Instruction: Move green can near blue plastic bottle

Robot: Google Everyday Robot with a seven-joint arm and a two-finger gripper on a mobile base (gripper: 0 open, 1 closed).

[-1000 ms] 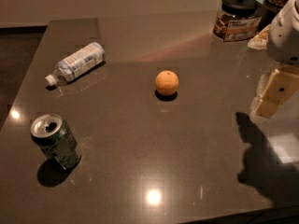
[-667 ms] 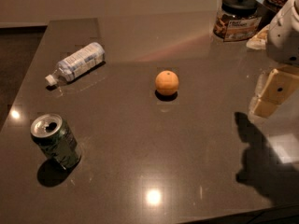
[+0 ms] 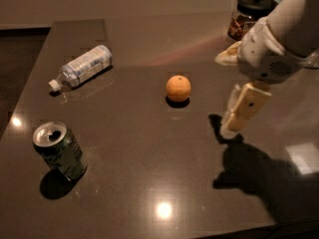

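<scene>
Your gripper (image 3: 230,128) hangs over the right side of the surface (image 3: 149,183), its blocky tan tip pointing down and to the left, just above its own dark shadow. You cannot tell from this angle whether it is spread or closed up; nothing is in it. Above it, the arm (image 3: 289,29) is a smooth, rounded white shell that runs up and out of the top right corner.

The green can (image 3: 60,156) stands at the near left of the surface, well apart from the gripper. It is a short metal cylinder, dark green with pale markings, and its silver top shows a dark opening. It throws a round shadow towards you.

The blue plastic bottle (image 3: 82,66) lies on its side at the far left, well apart from the can. It is clear, ribbed plastic with a white-and-blue label wrapped round it, and its white cap points towards the left edge.

Between the bottle and the gripper sits a round orange fruit (image 3: 178,87) with a matte, dimpled skin. At the far right, partly behind the arm, stands a glass jar (image 3: 249,14) with a black lid and a knob on top.

The surface itself is dark, polished and glossy, and you can see bright spots of light reflected in it.
</scene>
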